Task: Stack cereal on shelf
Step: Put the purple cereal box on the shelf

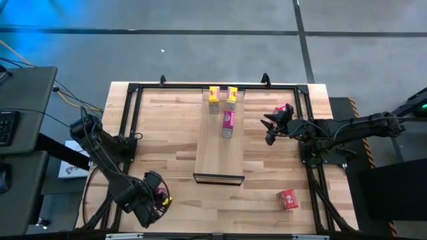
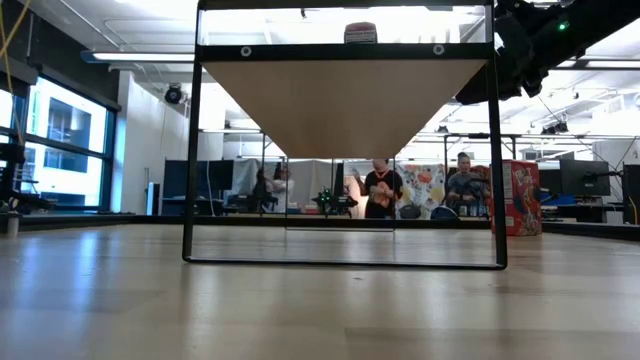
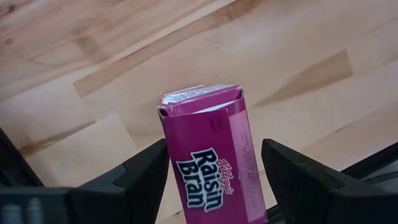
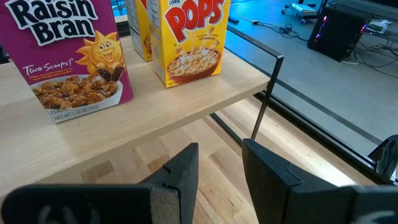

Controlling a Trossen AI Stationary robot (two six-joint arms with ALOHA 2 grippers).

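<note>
My left gripper (image 1: 157, 196) is near the table's near-left corner, open, its fingers on either side of a pink-magenta Raisin Bran box (image 3: 211, 168) that points away from it over the tabletop. My right gripper (image 4: 219, 167) is open and holds nothing, level with the shelf's (image 1: 219, 150) right edge (image 4: 186, 118). On the shelf's far half stand two yellow boxes (image 1: 213, 94) (image 1: 231, 95) and a pink box (image 1: 228, 123). One red box (image 1: 287, 199) lies on the table at the near right. Another red box (image 2: 518, 198) stands by the right gripper. My left gripper has one finger (image 3: 146, 174) against a long side of the pink box (image 3: 171, 165). A thin strip of table shows between the other finger (image 3: 292, 174) and the box's opposite side. The fingers lie along the box, pointing almost straight down. Whether the box is lifted, I cannot tell.
A black metal frame (image 1: 133, 113) runs around the table's edges and stands under the shelf (image 2: 190, 150). Bare tabletop lies on both sides of the shelf. People and desks show in the room beyond the far edge.
</note>
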